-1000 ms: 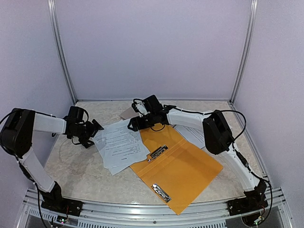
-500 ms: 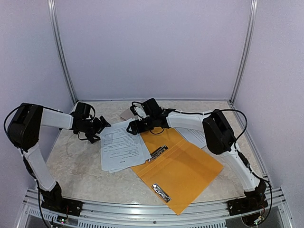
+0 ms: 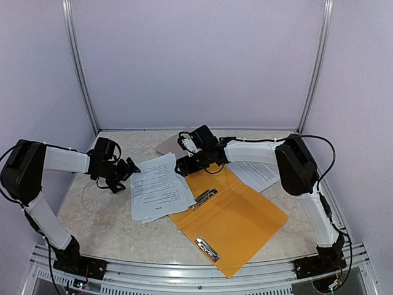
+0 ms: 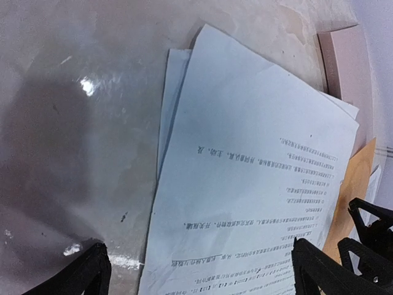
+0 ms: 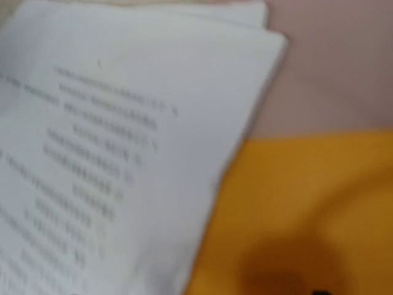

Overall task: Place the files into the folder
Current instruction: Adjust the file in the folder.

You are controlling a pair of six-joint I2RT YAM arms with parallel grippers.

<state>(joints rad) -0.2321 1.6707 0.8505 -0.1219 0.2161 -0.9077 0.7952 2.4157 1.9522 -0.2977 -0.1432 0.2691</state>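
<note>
"Well, where are the files (image 3: 158, 187)?"

"Left of centre in the top view; a loose stack flat on the counter (image 3: 98, 221); its right edge lies over the left edge of the orange folder (image 3: 239, 218), which spreads toward the lower right; one more sheet (image 3: 261, 173) shows past the folder, at right."

"And the jaws?"

"Left jaws wide apart, empty, over the stack's left edge; right jaws parted too, holding nothing, above the stack's upper right corner."
</note>
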